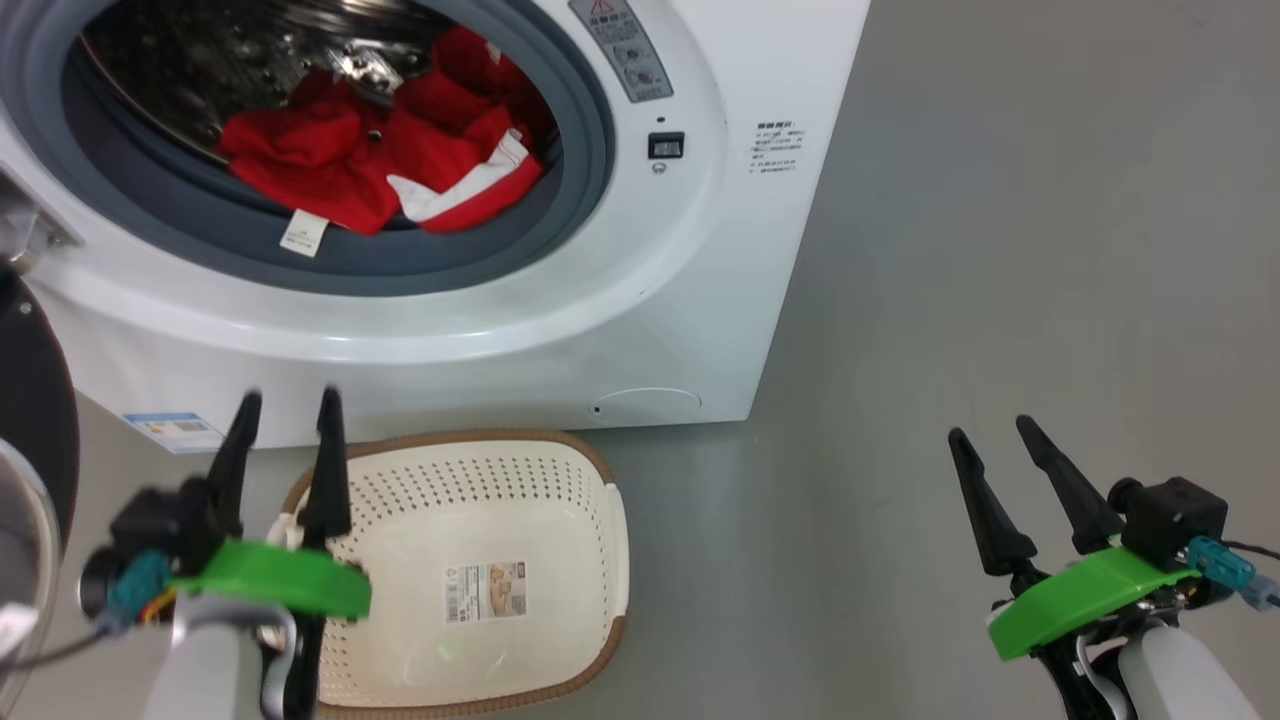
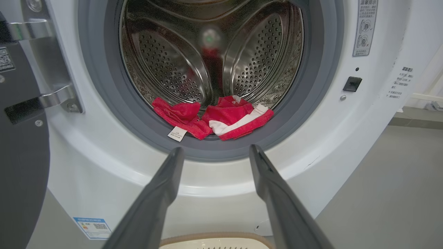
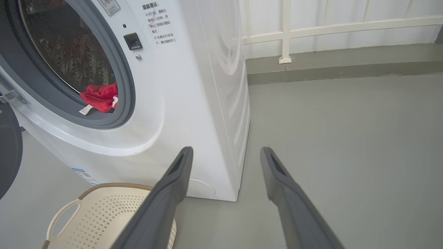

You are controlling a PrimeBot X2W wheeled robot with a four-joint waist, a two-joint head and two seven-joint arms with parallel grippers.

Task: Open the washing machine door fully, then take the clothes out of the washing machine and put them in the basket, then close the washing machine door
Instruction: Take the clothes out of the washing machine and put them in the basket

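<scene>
We face the washing machine [image 1: 700, 300] at eleven o'clock in our head view, its door [image 1: 35, 420] swung open at nine. The basket [image 1: 480, 436] sits on the floor [image 1: 1000, 250] at six, just before the machine. The clothes [image 1: 370, 160] lie bunched low in the drum [image 1: 170, 70] at eleven. Our left hand [image 1: 289, 396] at seven and right hand [image 1: 991, 428] at four hang with fingers apart, holding nothing.

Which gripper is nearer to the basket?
Left. The left gripper hovers open over the left rim of the basket; the right gripper hangs open above the floor, well off to its right.
</scene>
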